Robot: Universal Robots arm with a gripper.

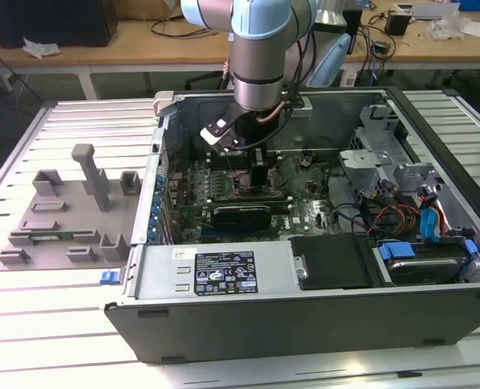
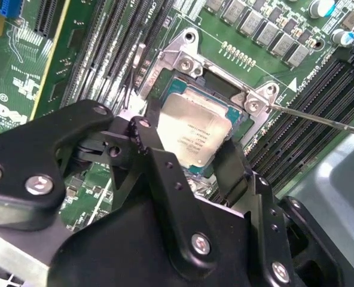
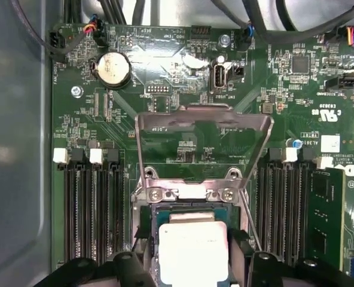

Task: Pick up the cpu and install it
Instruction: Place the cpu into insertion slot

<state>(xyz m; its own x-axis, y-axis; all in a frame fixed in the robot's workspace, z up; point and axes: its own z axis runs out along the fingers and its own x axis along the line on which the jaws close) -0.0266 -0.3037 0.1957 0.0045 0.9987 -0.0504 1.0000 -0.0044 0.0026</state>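
Note:
In both wrist views the cpu (image 2: 195, 134) (image 3: 193, 254), a small square chip with a silver top, sits level just over the open socket. My gripper (image 2: 192, 146) (image 3: 193, 263) is shut on the cpu, with a black finger (image 2: 148, 128) against one edge and the other finger (image 2: 229, 160) against the opposite edge. The socket's metal frame (image 2: 186, 60) lies around and beyond the chip. Its load plate (image 3: 202, 119) stands flipped open and the thin lever (image 2: 320, 119) is swung aside. In the exterior view the gripper (image 1: 258, 174) reaches down inside the computer case (image 1: 305, 308) over the motherboard.
Memory slots (image 3: 90, 209) flank the socket on both sides, one holding a green module (image 3: 327, 215). A coin battery (image 3: 113, 67) and cables (image 1: 386, 215) lie further off on the board. A grey fixture plate (image 1: 70, 219) sits at the exterior view's left.

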